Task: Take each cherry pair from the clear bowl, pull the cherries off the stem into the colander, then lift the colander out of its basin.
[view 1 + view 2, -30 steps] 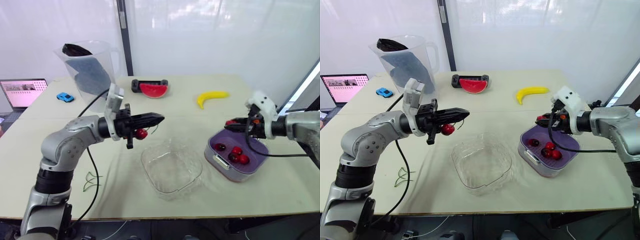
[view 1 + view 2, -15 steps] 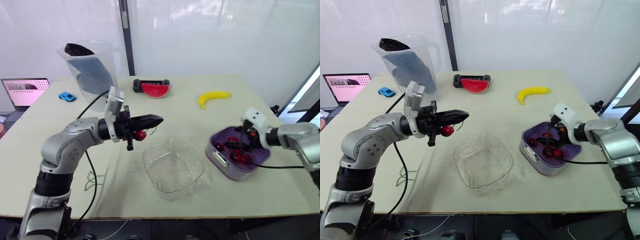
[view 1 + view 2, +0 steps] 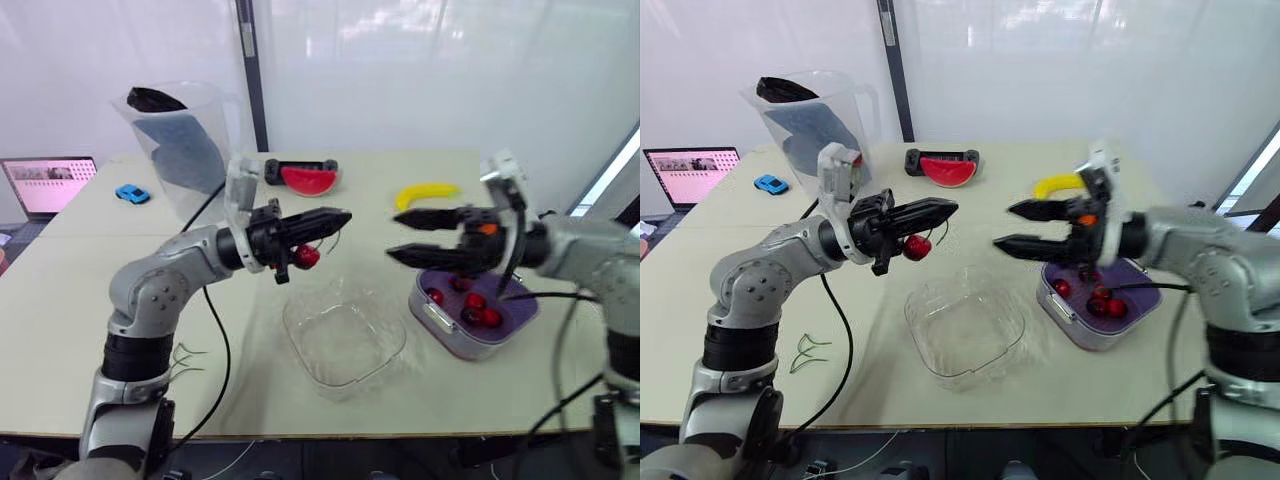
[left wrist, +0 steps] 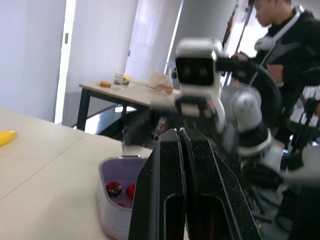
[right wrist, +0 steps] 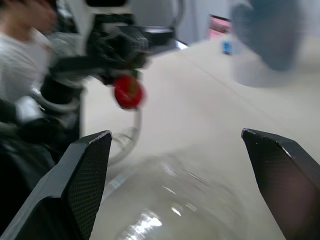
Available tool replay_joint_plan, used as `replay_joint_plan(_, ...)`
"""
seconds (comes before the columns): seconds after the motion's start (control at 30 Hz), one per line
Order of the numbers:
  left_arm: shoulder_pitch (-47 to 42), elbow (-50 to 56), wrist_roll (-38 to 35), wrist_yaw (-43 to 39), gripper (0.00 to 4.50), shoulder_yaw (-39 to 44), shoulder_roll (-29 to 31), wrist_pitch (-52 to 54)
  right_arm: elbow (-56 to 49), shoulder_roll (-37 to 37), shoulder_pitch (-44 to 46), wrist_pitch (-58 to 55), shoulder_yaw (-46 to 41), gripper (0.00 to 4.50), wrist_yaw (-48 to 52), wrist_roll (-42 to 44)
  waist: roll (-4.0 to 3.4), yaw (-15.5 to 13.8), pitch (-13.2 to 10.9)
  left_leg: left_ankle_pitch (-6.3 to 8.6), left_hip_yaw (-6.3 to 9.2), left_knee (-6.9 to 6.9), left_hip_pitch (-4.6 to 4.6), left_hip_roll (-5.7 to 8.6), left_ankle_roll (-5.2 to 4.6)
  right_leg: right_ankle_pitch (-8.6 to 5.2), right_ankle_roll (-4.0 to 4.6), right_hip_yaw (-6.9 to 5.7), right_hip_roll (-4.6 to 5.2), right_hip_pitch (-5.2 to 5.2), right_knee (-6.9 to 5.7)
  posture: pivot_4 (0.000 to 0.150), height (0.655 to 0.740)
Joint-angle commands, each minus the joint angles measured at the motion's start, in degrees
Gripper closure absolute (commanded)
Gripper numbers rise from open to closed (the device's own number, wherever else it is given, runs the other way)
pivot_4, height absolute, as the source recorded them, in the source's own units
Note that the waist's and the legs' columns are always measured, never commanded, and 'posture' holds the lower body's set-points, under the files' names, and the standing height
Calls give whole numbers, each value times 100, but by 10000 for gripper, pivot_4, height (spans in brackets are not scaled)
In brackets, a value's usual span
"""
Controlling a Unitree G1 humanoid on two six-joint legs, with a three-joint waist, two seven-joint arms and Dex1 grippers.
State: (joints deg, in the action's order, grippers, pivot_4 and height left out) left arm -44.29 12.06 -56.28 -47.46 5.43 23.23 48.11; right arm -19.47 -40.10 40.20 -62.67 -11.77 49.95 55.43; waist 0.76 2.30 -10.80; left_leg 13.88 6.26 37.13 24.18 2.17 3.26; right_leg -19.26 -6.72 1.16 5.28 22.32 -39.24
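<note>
R gripper (image 3: pixel 1008 226), down in the purple colander (image 3: pixel 515 312) half a sec ago, now hangs raised and released. Its fingers are spread wide, tips aimed at the L gripper (image 3: pixel 948 207) close opposite. L gripper, clenched, has pushed fwd toward it. A red cherry (image 3: pixel 916 247) dangles by its stem just beneath its closed fingers.

Clear bowl (image 3: pixel 965 330) lies on the worktop (image 3: pixel 60 290) below and between the two grippers, empty. Colander sits inside its basin (image 3: pixel 455 345), below and just behind the R gripper, w/ several loose cherries (image 3: pixel 475 300) in it.

L wrist view has the black fingers (image 4: pixel 167 195) pressed together, no gap. Past them it shows the colander w/ cherries, the R arm, and a person (image 4: pixel 285 35) in a dark top at the back. R wrist view frames the hanging cherry and part of the bowl rim between its two wide-set fingers (image 5: pixel 87 175), looking toward the L gripper.
</note>
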Motion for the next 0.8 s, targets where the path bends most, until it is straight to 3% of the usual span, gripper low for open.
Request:
replay_joint_plan(0.03,-110,223,-289,192,45000,139,-90,60,-510,439,-157,-56,58,881,-619,389,0,-34,0,-1,0,1,1,5,2,0,-1,-2,6,0,0,1500,7400)
replay_joint_plan(0.23,-98,337,-437,373,45000,83,-143,124,-485,1283,-133,21,206,881,-1455,716,0,6,0,-5,1,4,2,8,8,0,-1,-4,6,1,-1,1500,7400)
replay_joint_plan(0.37,-98,345,-463,407,45000,58,-149,134,-505,1451,-126,59,366,881,-1611,737,0,19,0,-5,1,2,1,8,8,0,-1,-3,3,4,-3,1500,7400)
replay_joint_plan(0.47,-112,362,-456,373,45000,14,-138,148,-496,1591,-108,61,395,9899,-1783,889,0,19,0,-4,1,2,1,9,6,0,-1,-3,1,4,-3,1500,7400)
replay_joint_plan(0.57,-100,382,-414,363,45000,-26,-149,120,-479,1649,-85,52,427,24228,-1893,960,-1,19,0,-4,1,2,1,9,6,0,-1,-3,1,4,-4,1500,7400)
replay_joint_plan(0.77,-73,411,-339,353,45000,-79,-122,93,-468,1664,-62,57,406,24228,-2039,1111,-1,19,0,-3,1,1,1,10,5,0,-1,-3,1,4,-3,1500,7400)
replay_joint_plan(0.8,-74,414,-323,351,45000,-90,-122,82,-466,1661,-65,59,407,26778,-2064,1126,-1,19,0,-3,1,1,1,10,5,0,-1,-3,1,4,-4,1500,7400)
